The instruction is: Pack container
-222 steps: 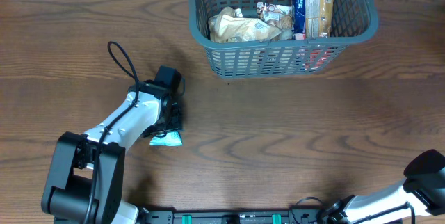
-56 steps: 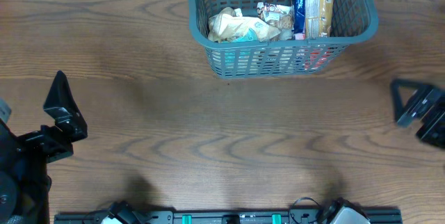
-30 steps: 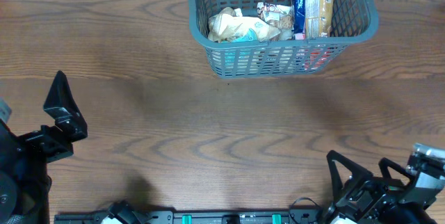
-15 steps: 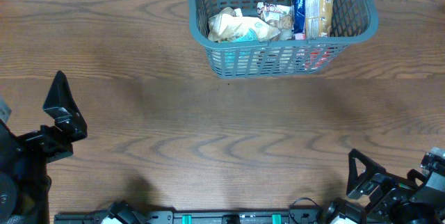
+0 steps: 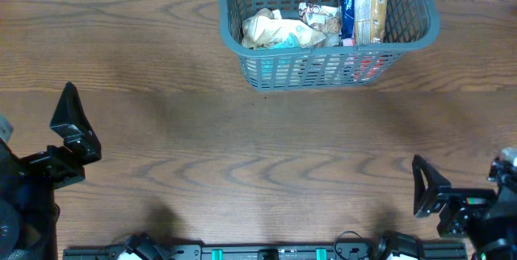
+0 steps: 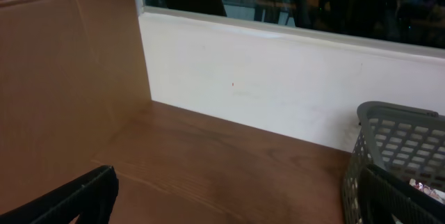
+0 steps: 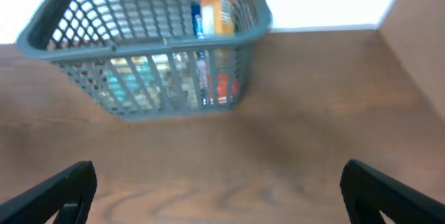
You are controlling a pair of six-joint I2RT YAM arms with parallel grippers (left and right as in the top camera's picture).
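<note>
The left gripper (image 6: 236,182) is matte black, with flat tapering fingers (image 6: 80,197). The right gripper (image 7: 219,175) looks alike: black, angular, wedge-tipped.

One basket, four or so packets, two grippers.
A single container (image 5: 331,73) sits at top centre of the overhead view. It holds one crumpled beige bag (image 5: 271,30), one small printed packet (image 5: 319,16), one blue packet (image 5: 348,6) and one orange-topped packet (image 5: 372,2), perhaps a fifth, half buried. The left gripper (image 6: 236,203) and right gripper (image 7: 219,193) occupy the lower corners.
</note>
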